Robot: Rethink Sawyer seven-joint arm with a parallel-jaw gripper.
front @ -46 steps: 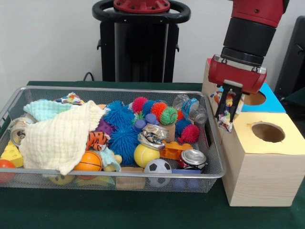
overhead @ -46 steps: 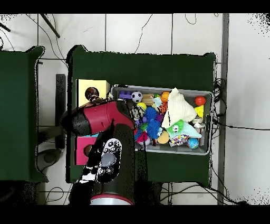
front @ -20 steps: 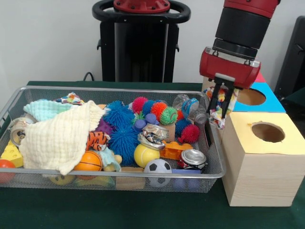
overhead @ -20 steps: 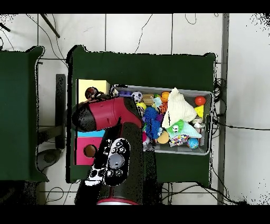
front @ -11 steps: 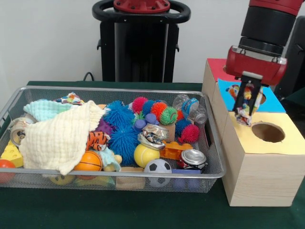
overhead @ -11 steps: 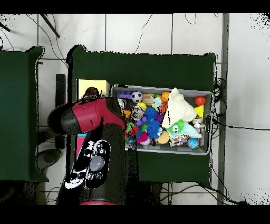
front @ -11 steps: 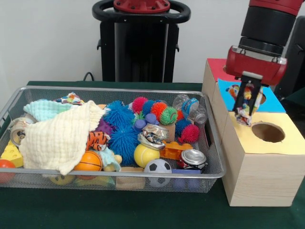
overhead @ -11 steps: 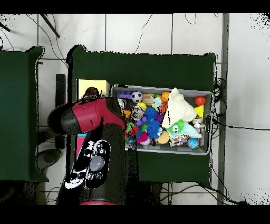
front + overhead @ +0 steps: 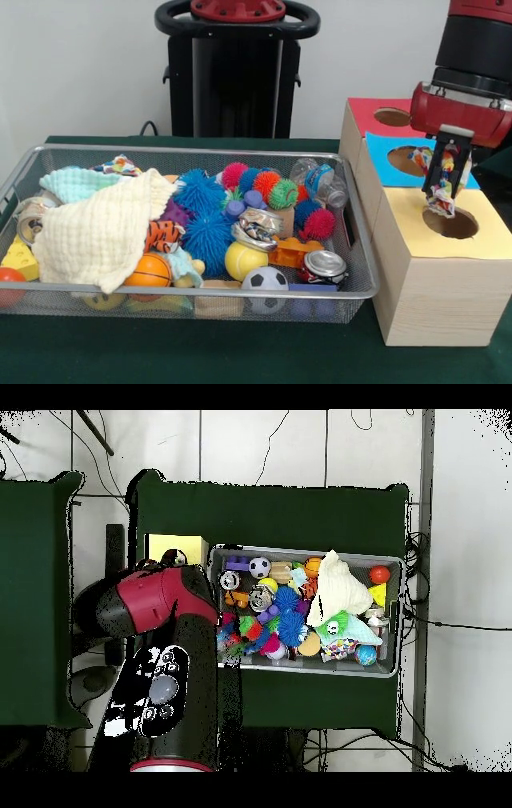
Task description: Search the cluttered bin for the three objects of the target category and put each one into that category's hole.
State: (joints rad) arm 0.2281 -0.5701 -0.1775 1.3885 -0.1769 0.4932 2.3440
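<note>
My gripper (image 9: 446, 189) hangs over the round hole (image 9: 451, 223) in the yellow-topped wooden box (image 9: 488, 244), shut on a colourful crumpled wrapper (image 9: 438, 206). The wrapper's lower end dangles just above the hole's left rim. In the wire bin (image 9: 200, 293) lie a crushed can (image 9: 324, 265), a second crumpled can (image 9: 258, 226) and a clear plastic bottle (image 9: 321, 181) among toys. In the overhead view the red arm (image 9: 160, 599) covers the gripper and most of the boxes, and only part of the yellow box (image 9: 168, 544) shows.
A blue-topped box (image 9: 384, 149) and a red-topped box (image 9: 365, 112), each with a hole, stand behind the yellow one. The bin also holds spiky balls (image 9: 206, 232), a football (image 9: 265, 279), a yellow cloth (image 9: 100, 232) and a tiger toy (image 9: 162, 234).
The gripper has carried the wrapper rightward in the front view, from the bin's edge across the box to above the yellow box's hole. The bin's contents have not moved.
</note>
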